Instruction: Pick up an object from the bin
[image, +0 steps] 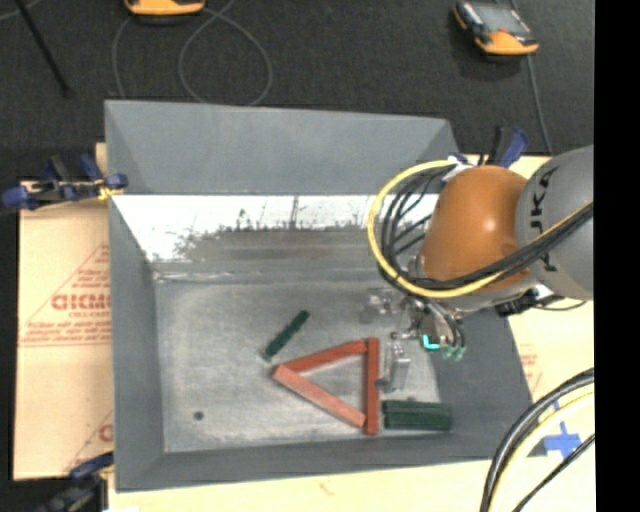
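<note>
The gripper (398, 352) is down in the right half of the bin (230, 300), close to the floor. From here I cannot tell whether it is open or closed.

Just to its left lies the upright stick (372, 390), red, running from mid-floor toward the near wall. I cannot say whether the gripper touches it.

That stick closes a triangle with two other red ones. The top stick (322, 359) slants down to the left, and the lower stick (318, 396) runs from that left corner to the upright stick's near end.

At that near end a green block (417, 417) lies flat, touching the upright stick, nearer the front wall than the gripper. A second block (286, 335), also dark green, sits tilted just off the triangle's upper left, apart from it.

Above the gripper are the arm's orange cover (470, 225) and its looped cables (385, 240).
</note>
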